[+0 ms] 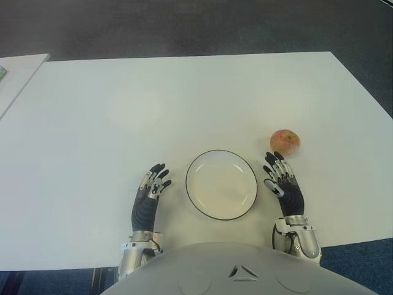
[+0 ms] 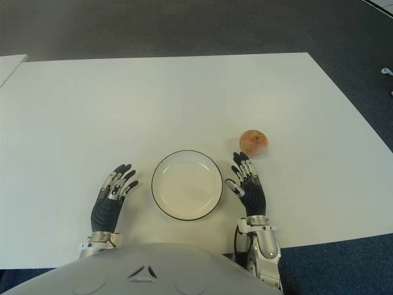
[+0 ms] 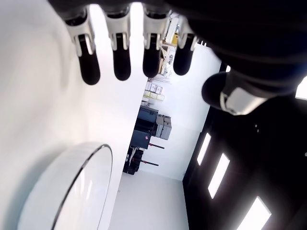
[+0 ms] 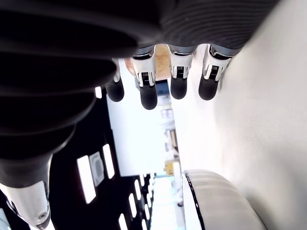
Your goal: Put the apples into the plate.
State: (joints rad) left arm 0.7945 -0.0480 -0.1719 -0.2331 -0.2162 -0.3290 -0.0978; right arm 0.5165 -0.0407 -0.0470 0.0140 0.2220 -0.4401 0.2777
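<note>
Apple on the white surface, just beyond the right hand and apart from the plate. Plate between both hands, left hand beside it; fingers extended, holding nothing

A: What sits on the white tabletop?

B: A white plate with a dark rim, near the front edge, and one reddish apple off to its right, a little farther back, apart from it.
</note>
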